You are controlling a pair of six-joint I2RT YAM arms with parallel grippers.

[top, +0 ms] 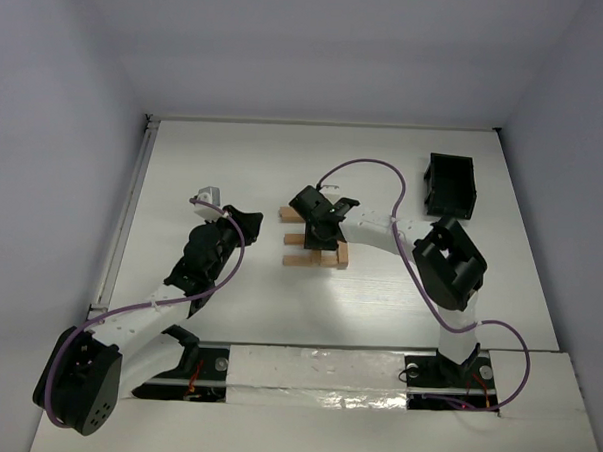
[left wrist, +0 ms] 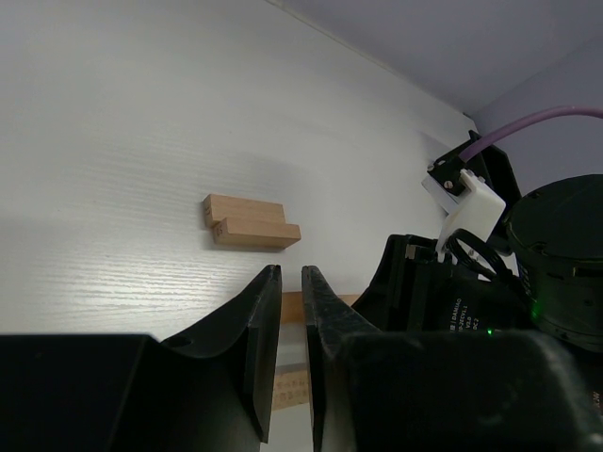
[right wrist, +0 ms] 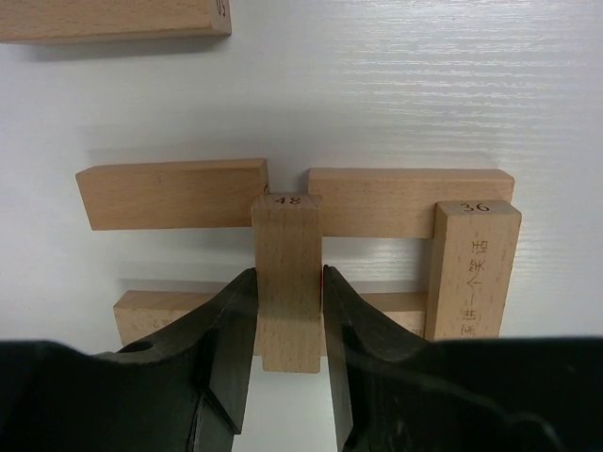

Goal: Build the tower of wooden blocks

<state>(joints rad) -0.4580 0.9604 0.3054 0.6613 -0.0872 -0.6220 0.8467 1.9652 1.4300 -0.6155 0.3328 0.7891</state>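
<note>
Right wrist: right gripper [right wrist: 287, 282] clamped on block 48 [right wrist: 285, 235], across 4 base blocks [right wrist: 170, 193] on the tabletop [right wrist: 424, 94], beside block 36 [right wrist: 476, 264]. Square it parallel to 36, seat it, then let go gently (left gripper [left wrist: 291, 282] slightly apart, empty).

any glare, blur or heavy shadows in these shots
Top external view: soft even light, a bright sheen on the white table near the arm bases. Left wrist view: the black left gripper looms dark and slightly soft; the pair of light-tan wooden blocks casts a faint shadow. Right wrist view: sharp, the 48 printed on the light-tan wooden block held by the right gripper is legible.
</note>
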